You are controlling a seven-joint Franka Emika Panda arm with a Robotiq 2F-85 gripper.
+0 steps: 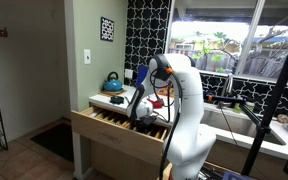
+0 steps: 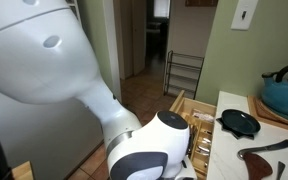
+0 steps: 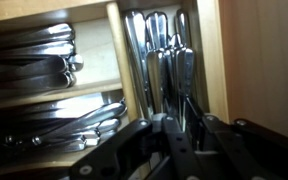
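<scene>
Arm (image 1: pixel 179 95) bends down from the surface (image 1: pixel 106 101) into an open wooden drawer (image 1: pixel 112 130). In an exterior view the end effector (image 1: pixel 144 118) sits low over the drawer's contents, w/ the white wrist right above it. In an exterior view the drawer (image 2: pixel 184 103) shows only in part. The arm's big white shell (image 2: pixel 44 60) and a round joint (image 2: pixel 149 150) fill the foreground and hide the end effector.

Wrist view looks straight into the drawer's cutlery tray. End effector (image 3: pixel 181 118) comes in from the bottom edge, dark, fingers part open w/ a small gap. It's right at the near ends of the knives (image 3: pixel 164 55). They lie side by side in a narrow lengthwise compartment, handles pointing away. Whether the fingers pinch a knife or just touch it, can't tell; too dark and blurred at the tips.

A wooden divider (image 3: pixel 119 50) separates that compartment from two crosswise ones:
- upper stack of cutlery (image 3: pixel 34 50), lying across
- lower stack of cutlery (image 3: pixel 54 125), same way, partly behind the end effector's body

Bare wood wall (image 3: pixel 254 60) bounds the knives on the other side.

Other things on the surface, well apart from the end effector:
- teal kettle (image 1: pixel 113 82) on a board; also seen in an exterior view (image 2: pixel 284 95)
- small black pan (image 2: pixel 239 122), near the drawer edge
- dark wooden utensils (image 2: pixel 264 160), just beside the pan

Behind the arm: black-and-white patterned wall (image 1: pixel 144 30) and a window (image 1: pixel 234 40).
</scene>
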